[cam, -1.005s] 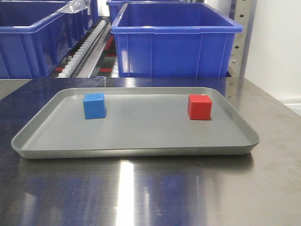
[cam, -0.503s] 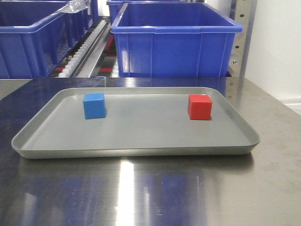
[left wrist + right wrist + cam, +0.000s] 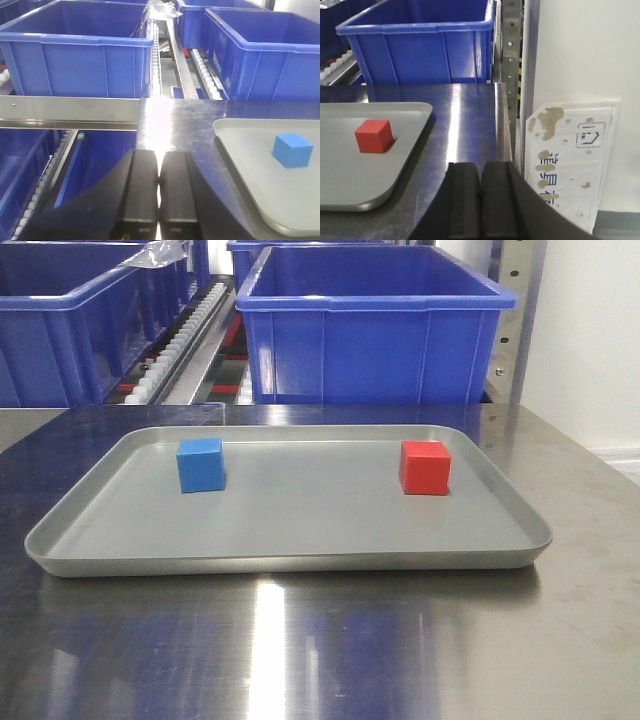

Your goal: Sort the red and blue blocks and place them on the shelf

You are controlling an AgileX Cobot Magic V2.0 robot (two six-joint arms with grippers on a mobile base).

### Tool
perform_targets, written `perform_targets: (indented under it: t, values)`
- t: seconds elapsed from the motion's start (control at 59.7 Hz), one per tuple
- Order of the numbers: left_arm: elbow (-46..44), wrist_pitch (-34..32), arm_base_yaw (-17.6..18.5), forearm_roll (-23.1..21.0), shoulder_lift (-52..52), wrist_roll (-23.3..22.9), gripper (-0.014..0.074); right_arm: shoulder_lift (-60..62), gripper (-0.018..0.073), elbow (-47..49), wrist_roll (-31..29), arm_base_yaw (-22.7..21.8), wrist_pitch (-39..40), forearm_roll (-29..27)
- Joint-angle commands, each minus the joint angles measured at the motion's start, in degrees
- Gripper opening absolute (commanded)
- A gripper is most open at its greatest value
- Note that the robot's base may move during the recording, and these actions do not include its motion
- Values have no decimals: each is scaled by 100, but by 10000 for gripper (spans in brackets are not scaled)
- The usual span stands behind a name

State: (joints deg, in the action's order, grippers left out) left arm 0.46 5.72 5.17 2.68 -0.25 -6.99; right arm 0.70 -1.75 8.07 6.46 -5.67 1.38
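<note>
The blue block (image 3: 201, 464) rests on the left part of the grey tray (image 3: 290, 545), and the red block (image 3: 425, 467) on its right part. In the left wrist view the blue block (image 3: 293, 150) lies ahead and to the right of my left gripper (image 3: 159, 152), which is shut and empty over the table's left edge. In the right wrist view the red block (image 3: 374, 135) is ahead and to the left of my right gripper (image 3: 480, 166), also shut and empty near the table's right edge. The shelf (image 3: 190, 340) with white rollers stands behind the table. Neither gripper shows in the front view.
Large dark-blue bins (image 3: 372, 325) sit on the shelf behind the steel table (image 3: 320, 640), with more bins (image 3: 75, 50) at the left. A steel rail (image 3: 65, 111) crosses the left side. A perforated upright (image 3: 509, 60) and a white wall (image 3: 585, 50) stand past the right table edge.
</note>
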Motion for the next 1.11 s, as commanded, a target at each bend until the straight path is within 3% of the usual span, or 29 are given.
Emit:
perform_targets:
  t: [0.0,0.251,0.318,0.402,0.637,0.921,1.089]
  values:
    - [222,-471,-5,-47,-104,25,139,98,69,117,-23,-24,786,65]
    - [222,-471,-5,-47,-104,25,139,52,69,125,2,-24,1020,36]
    - [222,-471,-5,-47,-104,25,139,-253,69,264,401,-24,1018,-281]
    - [222,-471,-5,-47,-104,25,139,-1060,69,654,851,-24,746,-610]
    - [222,-471,-5,-47,-104,25,139,-3739,69,2653,834,21,-191,-604]
    - [222,-471,-5,-47,-104,25,139,-6339,69,5026,784,799,-2231,-598]
    - [222,-471,-5,-47,-104,25,139,-7350,69,5679,709,1319,-2366,-590]
